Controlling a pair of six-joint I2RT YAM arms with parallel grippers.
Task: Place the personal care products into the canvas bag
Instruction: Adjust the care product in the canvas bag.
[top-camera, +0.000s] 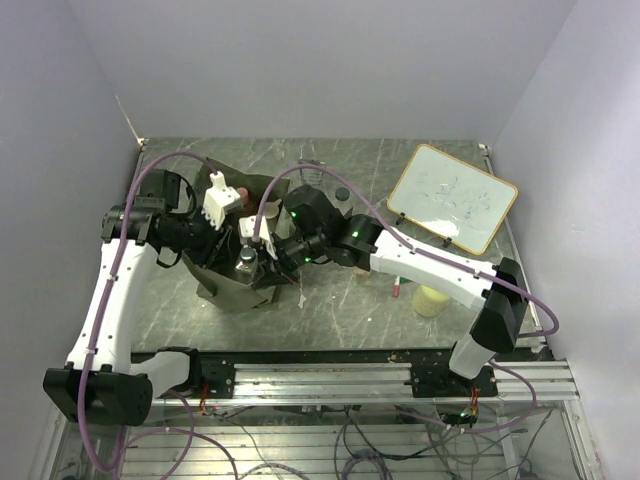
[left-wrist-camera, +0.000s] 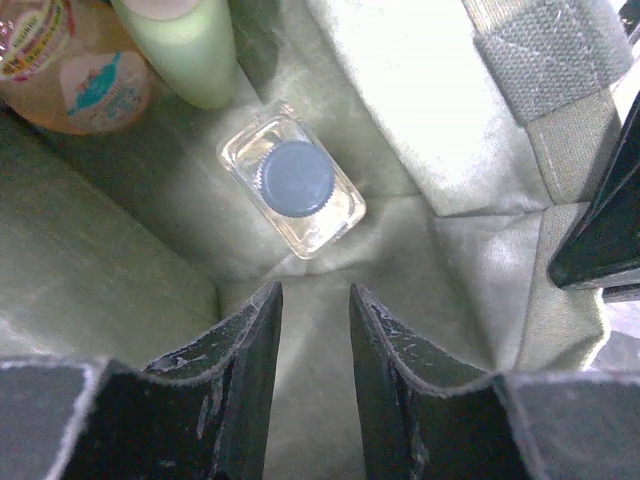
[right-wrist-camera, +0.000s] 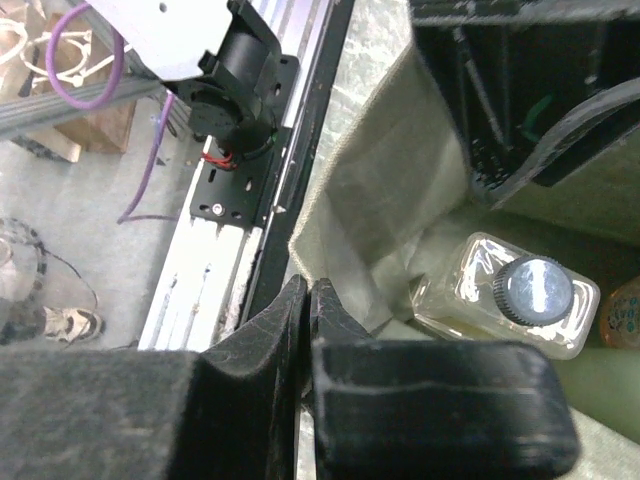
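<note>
The olive canvas bag (top-camera: 215, 285) stands open between both arms. Inside it lie a clear bottle (left-wrist-camera: 293, 180) with a grey-blue cap, an orange bottle (left-wrist-camera: 60, 60) and a pale green bottle (left-wrist-camera: 180, 45). My left gripper (left-wrist-camera: 315, 300) hangs inside the bag, a little above the clear bottle, open with nothing between its fingers. My right gripper (right-wrist-camera: 308, 290) is shut on the bag's near rim (right-wrist-camera: 370, 190), with the clear bottle (right-wrist-camera: 510, 295) just beyond it. A pale yellow bottle (top-camera: 431, 299) stands on the table at the right.
A wooden-framed whiteboard (top-camera: 455, 197) lies at the back right, with a red marker (top-camera: 397, 288) near the right forearm. The bag's strap handle (left-wrist-camera: 530, 50) hangs by the left gripper. The metal rail (top-camera: 330, 375) runs along the near edge.
</note>
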